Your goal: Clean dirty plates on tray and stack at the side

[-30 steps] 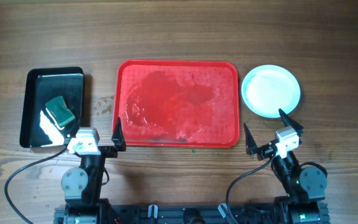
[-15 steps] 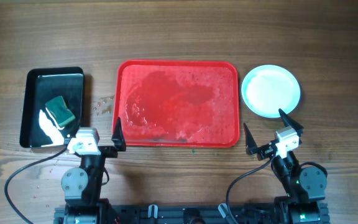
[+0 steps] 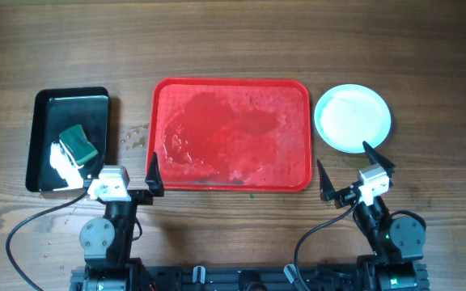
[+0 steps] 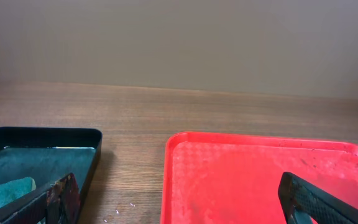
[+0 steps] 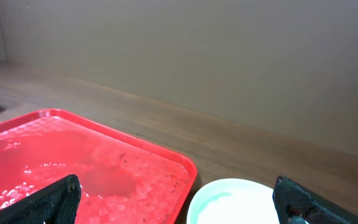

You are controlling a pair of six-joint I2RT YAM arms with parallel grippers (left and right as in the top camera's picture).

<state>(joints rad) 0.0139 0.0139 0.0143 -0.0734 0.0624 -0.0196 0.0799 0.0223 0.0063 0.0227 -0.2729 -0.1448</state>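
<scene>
Brown wooden table (image 3: 233, 40): fills the scene, grain running left to right.

Small black rectangular plastic tray (image 3: 71, 91): sits on the table at the left, long sides running near to far, wet and glossy inside.

Green rectangular sponge (image 3: 79, 143): lies in the black tray's near half, turned at a slant, touching a white foamy patch (image 3: 61, 158) on its near-left side.

Scattered water droplets (image 3: 133, 136): dot the wood just right of the black tray.

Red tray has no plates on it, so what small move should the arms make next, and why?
Probably just rest both arms; the job looks done. The red tray is wet but bare of plates, the plates sit off it to its right, the sponge lies in the black tray, and the left pincer and right pincer are open and empty.
</scene>
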